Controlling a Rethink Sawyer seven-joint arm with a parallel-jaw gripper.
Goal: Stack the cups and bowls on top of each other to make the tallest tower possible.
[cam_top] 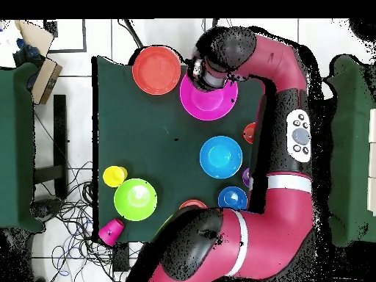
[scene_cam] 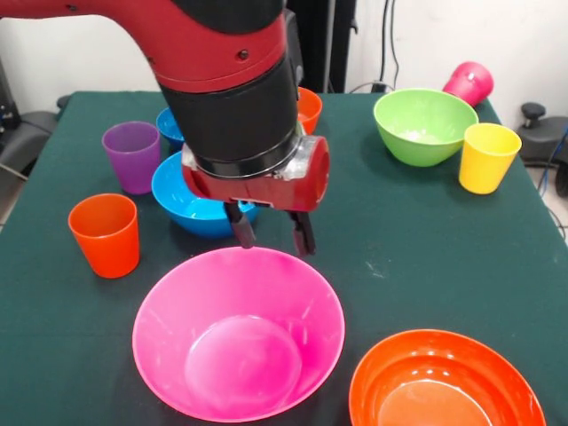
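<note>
Pink bowl (scene_cam: 238, 333) rim under open, empty pincer (scene_cam: 271, 236).

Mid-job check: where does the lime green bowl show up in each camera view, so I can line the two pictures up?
Front view: the glossy lime green plastic bowl sits upper right, at the table's far side.
Overhead view: the same bowl lies lower left.
Shared landmark: the small yellow plastic cup stands right beside it in both views.
</note>
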